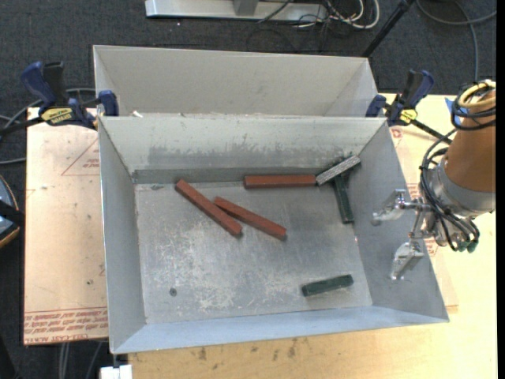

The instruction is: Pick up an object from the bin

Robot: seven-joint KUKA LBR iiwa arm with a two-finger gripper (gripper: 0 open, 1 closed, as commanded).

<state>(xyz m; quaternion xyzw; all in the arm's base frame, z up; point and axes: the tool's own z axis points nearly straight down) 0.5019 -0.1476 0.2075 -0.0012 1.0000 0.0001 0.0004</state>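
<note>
Grey bin [237, 144] with hand [392, 243] over right sloping wall, fingers spread apart, nothing between them. Nearest to hand: green block [327, 286] on floor, front right; dark bar [344, 200] touching grey bar [338, 170], back right. Brown bar [280, 181] along back wall; brown pair [209, 206] side by side, centre-left.

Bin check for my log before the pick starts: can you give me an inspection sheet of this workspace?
Surface: grey bin, floor scuffed.
Job's things: three red-brown bars mid-back; grey bar and dark green bar at back right; dark green block front right.
Clutter: nothing seen.
Grippers: gripper open, nothing between its fingers, above the sloped right wall.
Cables: wrist cables looped beside the gripper; floor cables behind the bin.
Surroundings: dark floor.
</note>
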